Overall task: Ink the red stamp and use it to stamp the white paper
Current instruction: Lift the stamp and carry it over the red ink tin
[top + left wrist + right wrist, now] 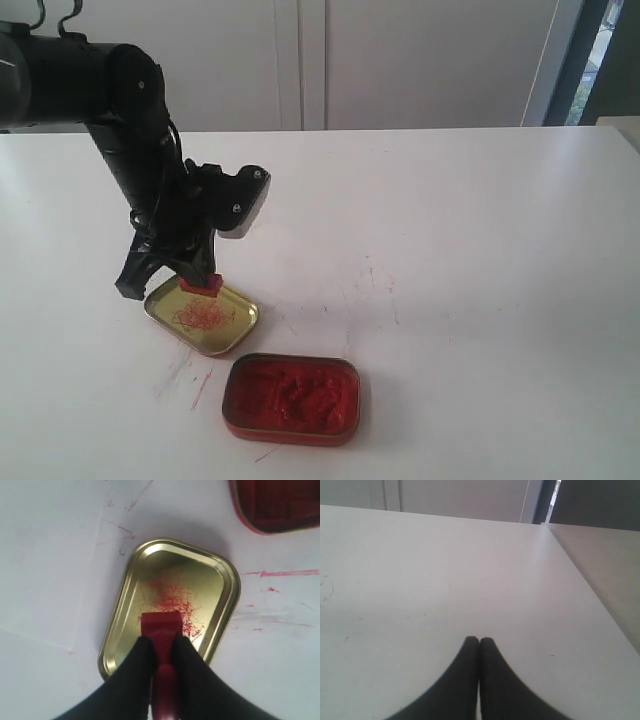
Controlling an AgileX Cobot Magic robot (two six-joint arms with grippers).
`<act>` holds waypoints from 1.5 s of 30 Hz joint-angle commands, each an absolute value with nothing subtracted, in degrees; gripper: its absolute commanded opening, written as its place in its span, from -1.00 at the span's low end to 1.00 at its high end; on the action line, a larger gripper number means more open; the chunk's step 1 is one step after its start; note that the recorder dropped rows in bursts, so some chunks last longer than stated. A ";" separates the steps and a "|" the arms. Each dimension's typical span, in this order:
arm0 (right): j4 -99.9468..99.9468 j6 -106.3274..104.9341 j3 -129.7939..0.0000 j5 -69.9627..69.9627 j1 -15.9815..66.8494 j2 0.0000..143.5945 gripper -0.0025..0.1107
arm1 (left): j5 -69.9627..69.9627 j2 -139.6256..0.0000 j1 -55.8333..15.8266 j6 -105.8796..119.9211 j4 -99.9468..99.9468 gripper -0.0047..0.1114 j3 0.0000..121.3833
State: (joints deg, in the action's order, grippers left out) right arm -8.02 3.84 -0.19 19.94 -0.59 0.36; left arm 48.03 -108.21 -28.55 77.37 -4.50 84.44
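exterior high across table (480, 250), left wrist close above shared lid (200, 580)

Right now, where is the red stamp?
The red stamp sits clamped in the left gripper, left of centre in the exterior view, over the gold tin lid, with the red ink tin just in front to the right.

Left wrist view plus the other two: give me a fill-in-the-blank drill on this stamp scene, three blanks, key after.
The left end effector is ____ on the small red block stamp.
The stamp is over the scribbled, ____-coloured rectangular metal lid.
The right end effector, tips together, holds ____.
Missing: shut; gold; nothing.
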 commanded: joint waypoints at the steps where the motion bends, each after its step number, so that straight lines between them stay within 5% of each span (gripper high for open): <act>1: -8.48 3.72 0.00 19.61 -0.44 0.00 -0.96 | 50.27 -106.29 -28.77 69.63 -4.71 -0.92 84.65; 12: -8.48 3.72 0.00 19.61 -0.44 0.00 -0.96 | 50.88 -105.94 -29.16 59.44 -4.68 -0.92 84.65; 45: -8.48 3.72 0.00 19.61 -0.44 0.00 -0.96 | 52.43 -105.94 -48.65 41.82 -4.26 -0.92 84.65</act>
State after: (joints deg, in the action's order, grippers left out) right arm -8.02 3.84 -0.19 19.94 -0.59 0.36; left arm 50.75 -106.74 -47.47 42.48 -2.77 84.44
